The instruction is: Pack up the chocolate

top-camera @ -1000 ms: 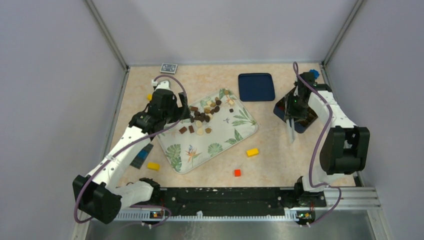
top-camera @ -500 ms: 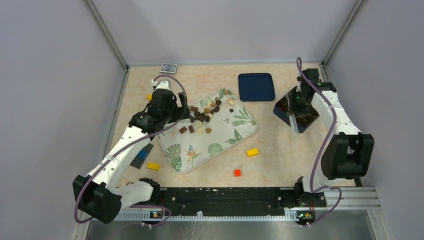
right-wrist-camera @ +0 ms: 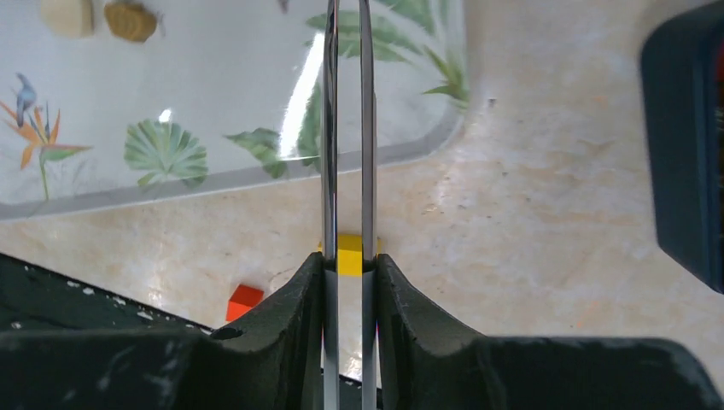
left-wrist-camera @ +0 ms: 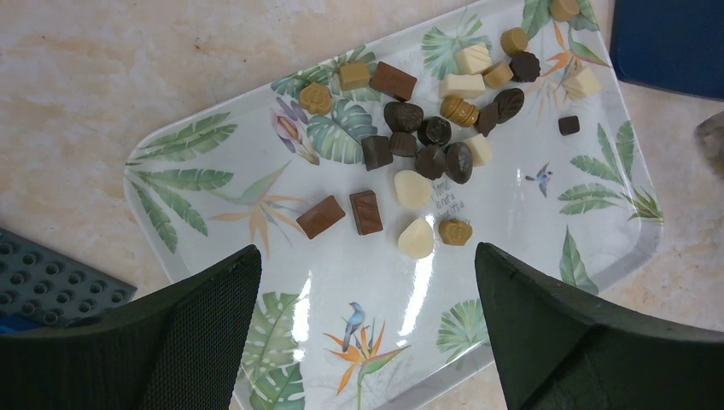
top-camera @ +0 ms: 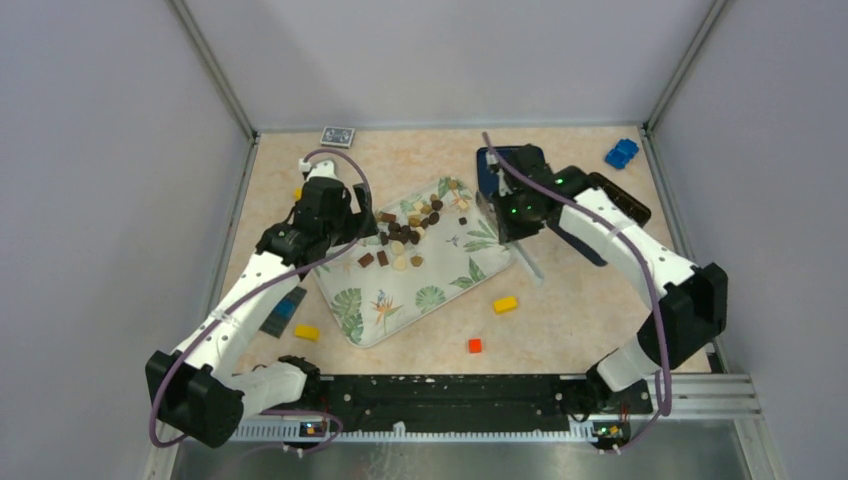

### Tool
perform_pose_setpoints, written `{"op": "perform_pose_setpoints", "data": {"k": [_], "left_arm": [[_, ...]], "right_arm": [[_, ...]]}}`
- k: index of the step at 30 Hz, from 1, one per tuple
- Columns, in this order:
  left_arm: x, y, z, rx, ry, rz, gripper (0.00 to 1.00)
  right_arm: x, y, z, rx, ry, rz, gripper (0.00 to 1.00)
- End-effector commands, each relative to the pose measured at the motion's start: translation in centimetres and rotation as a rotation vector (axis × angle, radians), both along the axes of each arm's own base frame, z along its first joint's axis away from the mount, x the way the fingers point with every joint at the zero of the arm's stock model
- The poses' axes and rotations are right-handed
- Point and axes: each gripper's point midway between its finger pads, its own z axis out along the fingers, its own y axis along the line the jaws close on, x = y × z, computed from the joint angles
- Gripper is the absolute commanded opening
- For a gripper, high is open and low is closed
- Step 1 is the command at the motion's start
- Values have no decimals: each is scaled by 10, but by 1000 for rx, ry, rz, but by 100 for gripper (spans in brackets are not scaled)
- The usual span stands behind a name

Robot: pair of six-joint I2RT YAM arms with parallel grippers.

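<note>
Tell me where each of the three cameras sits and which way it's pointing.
Top external: above and behind the robot, looking down on the table; the left arm and right arm show in full.
Left wrist: on the left arm, looking down at the chocolate on the leaf-print tray; the open left tool frames the bottom.
Right wrist: on the right arm, looking down past the tray's corner; the right tool clamps tweezers.
Shared: all three show the tray; top and right wrist share the yellow brick and red brick.
</note>
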Motion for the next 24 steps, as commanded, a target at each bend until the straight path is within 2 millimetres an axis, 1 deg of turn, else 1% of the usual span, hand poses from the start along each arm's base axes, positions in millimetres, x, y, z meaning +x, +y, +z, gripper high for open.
{"op": "perform_pose_setpoints", "data": {"k": [1, 3, 6, 8, 10, 13, 17, 21, 24], "left_arm": [[5, 10, 21, 11, -64, 30, 99], [3, 13, 23, 17, -63, 38, 99], [2, 15, 24, 15, -64, 41, 99], [2, 14, 24, 4, -68, 40, 99], [2, 14, 23, -1, -59, 50, 99], [4, 17, 24, -14, -46, 63, 99], [8, 24, 25, -36, -41, 72, 99], [10, 32, 24, -44, -35, 81, 99], [10, 36, 24, -46, -36, 88, 99]], "right_arm": [[-12, 44, -15, -27, 19, 97, 21], [-24, 67, -26, -24, 42, 168, 24], [-41, 95, -40, -30, 76, 252, 28], [-52, 110, -47, -33, 84, 302, 32], [-60, 120, -53, -42, 89, 338, 35], [-68, 131, -60, -62, 75, 377, 40], [-73, 139, -66, -81, 53, 405, 43], [-73, 138, -70, -102, 41, 411, 47], [-71, 137, -73, -116, 34, 410, 47]]}}
